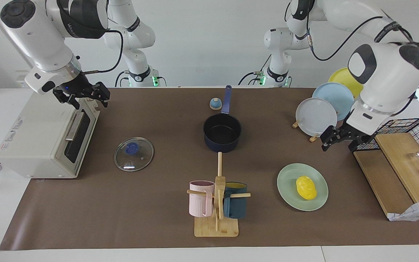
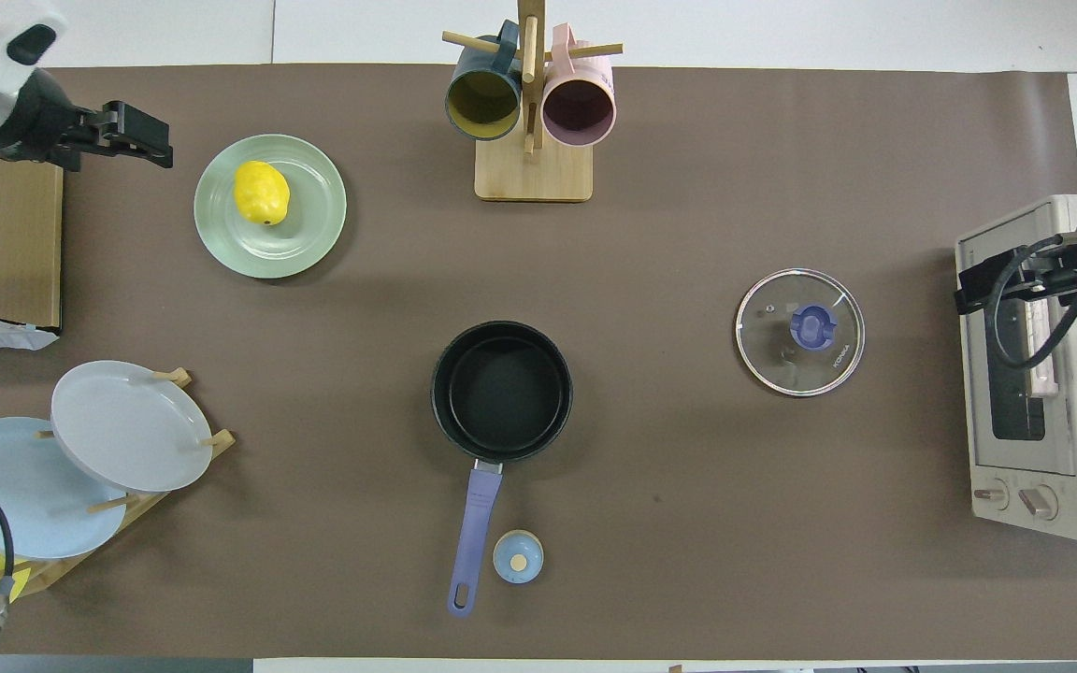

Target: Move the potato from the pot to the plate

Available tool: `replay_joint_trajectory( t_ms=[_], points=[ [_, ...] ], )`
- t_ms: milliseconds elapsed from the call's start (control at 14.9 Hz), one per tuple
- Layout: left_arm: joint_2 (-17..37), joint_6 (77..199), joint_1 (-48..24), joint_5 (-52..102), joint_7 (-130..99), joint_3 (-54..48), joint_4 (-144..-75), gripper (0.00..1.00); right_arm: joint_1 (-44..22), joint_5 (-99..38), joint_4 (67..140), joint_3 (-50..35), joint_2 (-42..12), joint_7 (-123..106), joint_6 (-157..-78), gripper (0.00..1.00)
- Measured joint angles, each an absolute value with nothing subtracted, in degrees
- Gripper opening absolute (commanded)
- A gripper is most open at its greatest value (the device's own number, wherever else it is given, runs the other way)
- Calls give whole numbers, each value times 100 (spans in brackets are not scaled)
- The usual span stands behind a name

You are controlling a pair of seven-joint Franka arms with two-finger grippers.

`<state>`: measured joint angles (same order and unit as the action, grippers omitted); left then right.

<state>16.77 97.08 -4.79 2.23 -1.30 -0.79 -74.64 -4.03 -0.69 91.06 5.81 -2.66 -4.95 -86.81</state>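
Brown-matted table (image 1: 151, 218) carries pot (image 1: 222, 136), plate (image 1: 289, 182), glass lid (image 1: 134, 154), toaster oven (image 1: 42, 142).

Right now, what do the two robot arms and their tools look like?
Both arms are glossy white with rounded segments and dark grey joint caps; black cables run along them. The left tool and the right tool are black two-finger units. Green lights glow at both bases.
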Motion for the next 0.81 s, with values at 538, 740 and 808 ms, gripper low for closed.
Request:
replay_joint_trajectory(
  t_ms=[538, 740, 808],
  points=[
    [56, 8453, -489, 183, -138, -81, -8882, 100, -359, -69, 9107, 591, -266, -266, -8947, 100],
    [-198, 8556, -489, 183, -204, -80, -9360, 100, -291, -69, 9107, 594, -266, -254, -8963, 100],
    [-220, 8585, -477, 183, -229, -92, -9378, 100, -291, -69, 9107, 591, -266, -254, -8963, 100]
  ],
)
